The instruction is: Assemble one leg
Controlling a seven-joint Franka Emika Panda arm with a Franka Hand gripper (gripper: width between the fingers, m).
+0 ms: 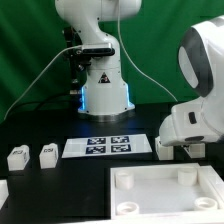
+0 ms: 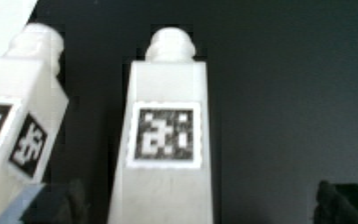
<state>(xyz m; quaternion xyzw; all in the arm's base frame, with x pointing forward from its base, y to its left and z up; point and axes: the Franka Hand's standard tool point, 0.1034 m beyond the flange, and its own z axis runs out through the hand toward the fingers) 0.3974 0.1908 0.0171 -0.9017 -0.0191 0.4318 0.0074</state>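
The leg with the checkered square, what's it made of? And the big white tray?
The leg looks like hard white plastic, matte: smooth flat faces, rounded tip, no grain. Its tag looks like a printed sticker, probably paper. The tray-like panel seems the same matte white plastic, but that's less sure.

green backdrop behind a black table.

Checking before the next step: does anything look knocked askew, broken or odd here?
Nothing stands out. A leg and a second leg sit apart at the exterior view's left. The marker board and the panel lie flat, and nothing looks damaged.
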